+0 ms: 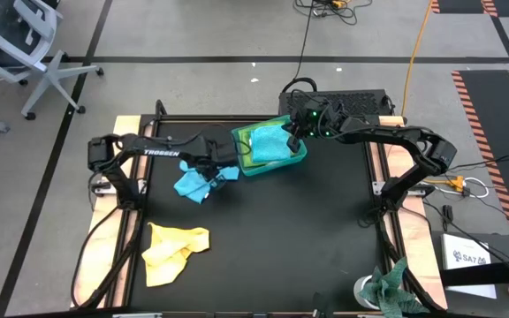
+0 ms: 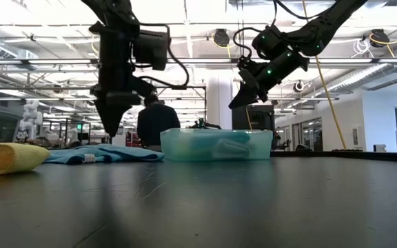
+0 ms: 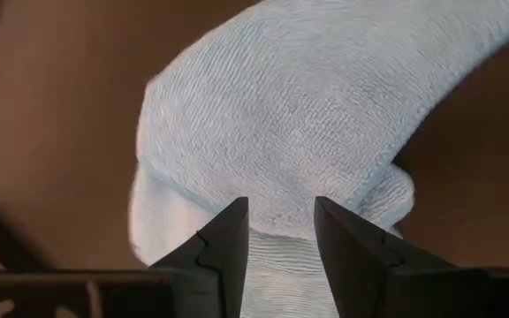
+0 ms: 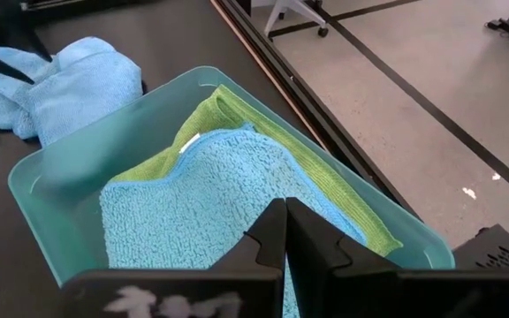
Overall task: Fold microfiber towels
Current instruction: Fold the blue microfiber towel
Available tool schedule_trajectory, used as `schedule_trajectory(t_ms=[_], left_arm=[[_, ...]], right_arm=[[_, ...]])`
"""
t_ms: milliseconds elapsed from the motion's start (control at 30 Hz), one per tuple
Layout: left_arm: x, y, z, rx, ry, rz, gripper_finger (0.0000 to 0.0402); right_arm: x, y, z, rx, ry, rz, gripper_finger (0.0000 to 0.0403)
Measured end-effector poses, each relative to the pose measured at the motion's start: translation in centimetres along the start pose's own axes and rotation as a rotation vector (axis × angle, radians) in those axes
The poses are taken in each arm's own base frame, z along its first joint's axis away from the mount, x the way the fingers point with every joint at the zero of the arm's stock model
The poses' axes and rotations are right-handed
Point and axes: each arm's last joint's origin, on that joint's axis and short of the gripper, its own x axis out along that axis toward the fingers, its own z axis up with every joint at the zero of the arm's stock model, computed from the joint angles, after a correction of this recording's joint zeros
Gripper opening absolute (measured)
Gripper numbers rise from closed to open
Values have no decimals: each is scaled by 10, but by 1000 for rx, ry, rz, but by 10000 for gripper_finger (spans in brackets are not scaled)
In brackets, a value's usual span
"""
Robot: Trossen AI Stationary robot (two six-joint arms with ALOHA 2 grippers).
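Observation:
A crumpled light blue towel (image 1: 193, 184) lies on the black table left of centre. My left gripper (image 3: 281, 205) hangs just above it, pointing down, open, with nothing between its fingers; the low view shows its tips (image 2: 111, 127) clear of the cloth (image 2: 105, 155). A teal tray (image 4: 47, 208) at the far middle holds a folded turquoise towel (image 4: 193, 212) lying on a lime green one (image 4: 237, 124). My right gripper (image 4: 285, 205) is shut and empty above the tray (image 2: 216, 145). A rumpled yellow towel (image 1: 170, 252) lies near the front left.
A mottled green-and-white rag (image 1: 387, 287) sits at the table's front right corner. Bare black tabletop (image 1: 307, 238) spreads across the middle and right. In the low view a person (image 2: 158, 124) stands in the room beyond the table. An office chair (image 1: 25, 44) stands off the table's far left.

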Motion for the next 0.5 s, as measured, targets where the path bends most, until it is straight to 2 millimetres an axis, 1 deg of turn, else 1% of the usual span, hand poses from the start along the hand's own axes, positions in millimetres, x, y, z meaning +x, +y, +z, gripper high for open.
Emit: schedule_trajectory(t_ms=[267, 400, 500], left_arm=[[-6, -22, -13, 319, -24, 52, 134], [8, -27, -33, 408, 42, 98, 134], [20, -29, -48, 422, 96, 119, 134]], right_arm=[[0, 0, 0, 16, 0, -1, 0], [0, 0, 0, 16, 0, -1, 0], [0, 0, 0, 16, 0, -2, 0]])
